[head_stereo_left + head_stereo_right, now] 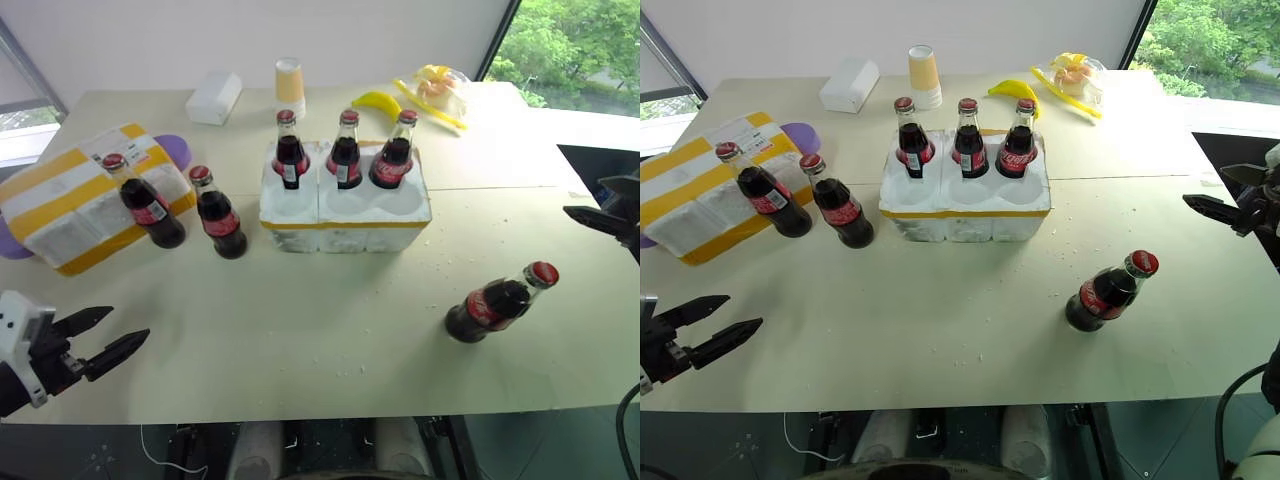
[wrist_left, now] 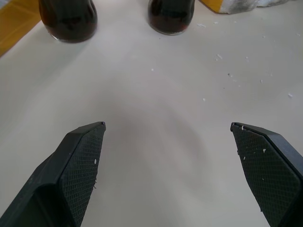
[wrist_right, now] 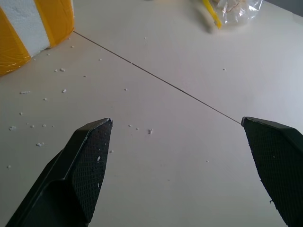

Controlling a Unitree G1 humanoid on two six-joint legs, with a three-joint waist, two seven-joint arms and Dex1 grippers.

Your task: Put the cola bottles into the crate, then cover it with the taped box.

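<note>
Cola bottles: 3 upright in crate back wells; front wells vacant. 2 stand on table betw. crate & taped box: one just left of crate, other touching or just in front of taped box. 6th upright, alone, front-right of crate.
Left gripper: jaws wide, empty, low at near-left edge, well short of the 2 bottles.
Right gripper: jaws wide, empty, far right, beyond 6th bottle.
Step, est.: fetch a loose bottle. Grip body below neck, keep vertical, lower straight into front well.
Surrounds: small white box, paper cup stack, banana, bagged food, purple item behind taped box, all behind crate, no obstruction. Foam crumbs on table
</note>
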